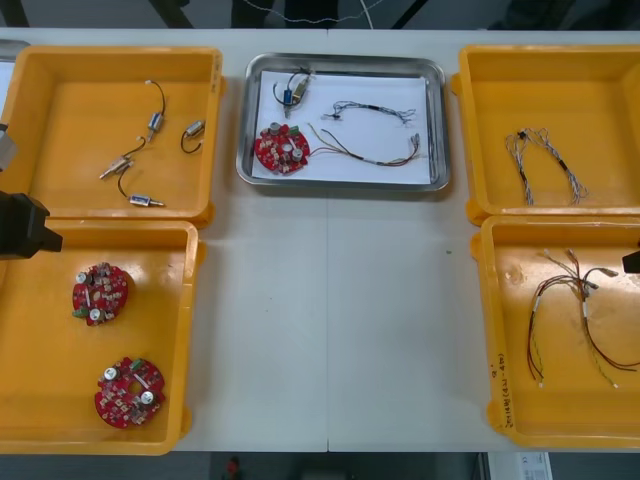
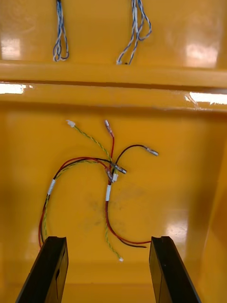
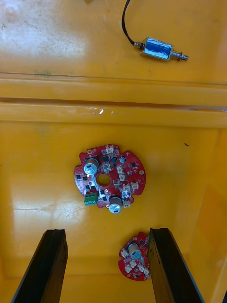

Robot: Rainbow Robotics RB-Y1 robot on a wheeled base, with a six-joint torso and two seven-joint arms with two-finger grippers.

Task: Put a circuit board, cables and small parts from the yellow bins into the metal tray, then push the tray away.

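Finger (image 3: 163, 265) of open left tool (image 3: 106, 232) hides circuit board (image 3: 135, 255) edge; right tool (image 2: 108, 239) open over red-yellow cables (image 2: 108, 189).

Red circuit boards (image 1: 100, 294), yellow bins (image 1: 40, 385), blue-white cables (image 2: 59, 42).

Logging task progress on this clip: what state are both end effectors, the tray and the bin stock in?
Left end effector: open, over two loose red boards in a yellow bin.
Right end effector: open, over a loose red and yellow cable.
Metal tray: already pushed away, holding circuit board, cables, small metal part.
Spare small metal parts: loose in the far left bin.
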